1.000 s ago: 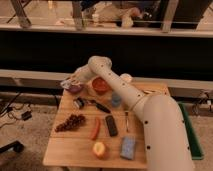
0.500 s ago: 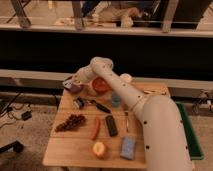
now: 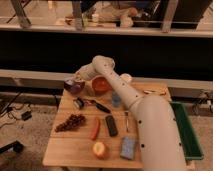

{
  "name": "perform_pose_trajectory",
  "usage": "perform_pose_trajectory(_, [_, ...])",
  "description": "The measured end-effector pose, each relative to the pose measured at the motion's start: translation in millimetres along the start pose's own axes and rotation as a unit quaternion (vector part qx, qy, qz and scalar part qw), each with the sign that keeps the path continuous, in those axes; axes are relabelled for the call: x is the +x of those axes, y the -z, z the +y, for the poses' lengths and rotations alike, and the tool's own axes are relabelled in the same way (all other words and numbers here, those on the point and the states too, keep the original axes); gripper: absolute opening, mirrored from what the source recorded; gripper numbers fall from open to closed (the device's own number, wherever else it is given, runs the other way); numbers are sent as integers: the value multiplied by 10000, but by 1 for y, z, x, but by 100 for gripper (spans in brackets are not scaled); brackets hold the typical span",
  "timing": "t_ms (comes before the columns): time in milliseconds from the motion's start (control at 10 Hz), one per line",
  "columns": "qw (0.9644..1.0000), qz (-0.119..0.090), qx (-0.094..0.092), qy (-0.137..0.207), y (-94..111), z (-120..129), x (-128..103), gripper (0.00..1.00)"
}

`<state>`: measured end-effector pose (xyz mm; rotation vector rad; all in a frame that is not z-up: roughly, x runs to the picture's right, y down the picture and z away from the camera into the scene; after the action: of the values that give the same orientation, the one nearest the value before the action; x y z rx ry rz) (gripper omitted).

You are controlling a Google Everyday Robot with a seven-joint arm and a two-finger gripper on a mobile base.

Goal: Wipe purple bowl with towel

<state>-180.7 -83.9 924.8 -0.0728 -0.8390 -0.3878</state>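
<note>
While held at the tabletop's far left corner, the gripper is positioned over the purple bowl.
Whether the jaws are open or closed cannot be told.

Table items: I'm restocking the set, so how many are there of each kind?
Claw over the purple bowl.
Bowls: 2, purple and red
Food: 3, grapes, carrot, peach
Cleaning: 2, brush, sponge
Total of these: 7
</note>
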Motion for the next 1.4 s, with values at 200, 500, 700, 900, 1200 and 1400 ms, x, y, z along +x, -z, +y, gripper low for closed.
perform_pose_trajectory(200, [10000, -47, 41, -22, -9, -8, 5, 1])
perform_pose_trajectory(500, [9998, -165, 75, -64, -28, -19, 9, 1])
perform_pose_trajectory(700, [9995, -295, 110, -38, -39, -26, 2, 1])
perform_pose_trajectory(900, [9988, -454, 163, 2, -47, -31, -10, 1])
perform_pose_trajectory(1200, [9979, -615, 211, 23, -47, -29, -21, 1])
perform_pose_trajectory(1400, [9969, -772, 182, 19, -49, -23, -31, 1])
